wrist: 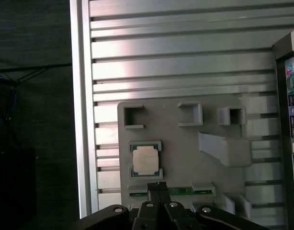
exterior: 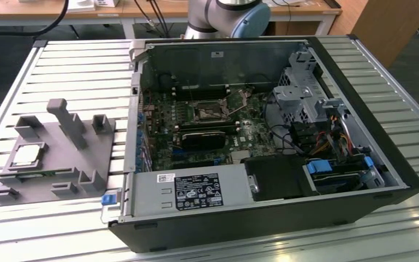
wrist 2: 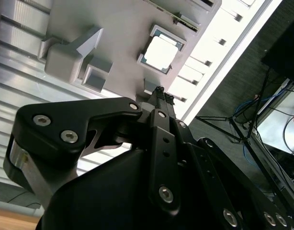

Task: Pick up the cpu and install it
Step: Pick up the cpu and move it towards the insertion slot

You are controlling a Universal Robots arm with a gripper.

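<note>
Fingers (wrist: 153,191): pressed together, gripping nothing
Cpu (wrist: 146,159): flat in its recess, just beyond the fingertips, untouched
Grey tray (wrist: 185,155): below the fingers, resting on the slatted desk (wrist: 175,62)

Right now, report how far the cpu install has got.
Done: nothing visible yet. The cpu, a small flat square silvery chip, lies in its recess on the grey plastic tray. In hand: nothing; the black gripper is shut and empty, pointing at the tray near the chip. Left: pick-up and seating in the dark metal-framed motherboard socket.
</note>
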